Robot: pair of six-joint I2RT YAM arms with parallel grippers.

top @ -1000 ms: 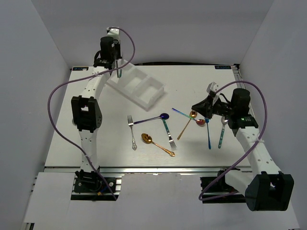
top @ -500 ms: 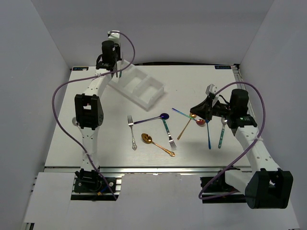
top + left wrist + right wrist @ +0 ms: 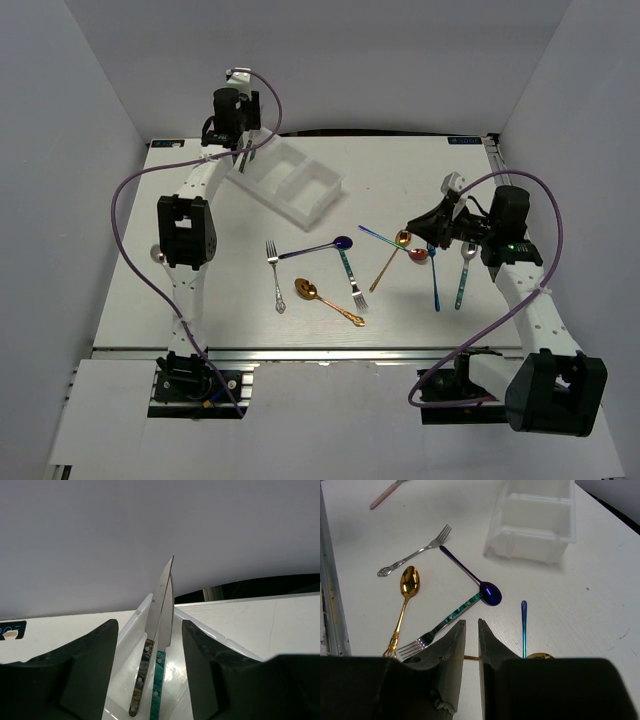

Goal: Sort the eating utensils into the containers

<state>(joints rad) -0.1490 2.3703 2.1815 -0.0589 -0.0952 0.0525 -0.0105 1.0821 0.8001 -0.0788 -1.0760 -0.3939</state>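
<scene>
Two knives [image 3: 159,620] lean in a tray [image 3: 131,625] corner, dead between your left gripper [image 3: 150,630] fingers, which are spread and touch neither. The top view hides only their blades. On your right gripper [image 3: 471,630], only the wrist view shows a thin slit over a gold handle [image 3: 470,657]; can't tell if it's clamped. A blue spoon [image 3: 472,577] lies just ahead.

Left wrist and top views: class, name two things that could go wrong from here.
The two knives lean steeply in the tray corner, tips above the rim; the open left gripper might tip them out. The right gripper hangs over closely bunched spoons; it might catch two.
</scene>
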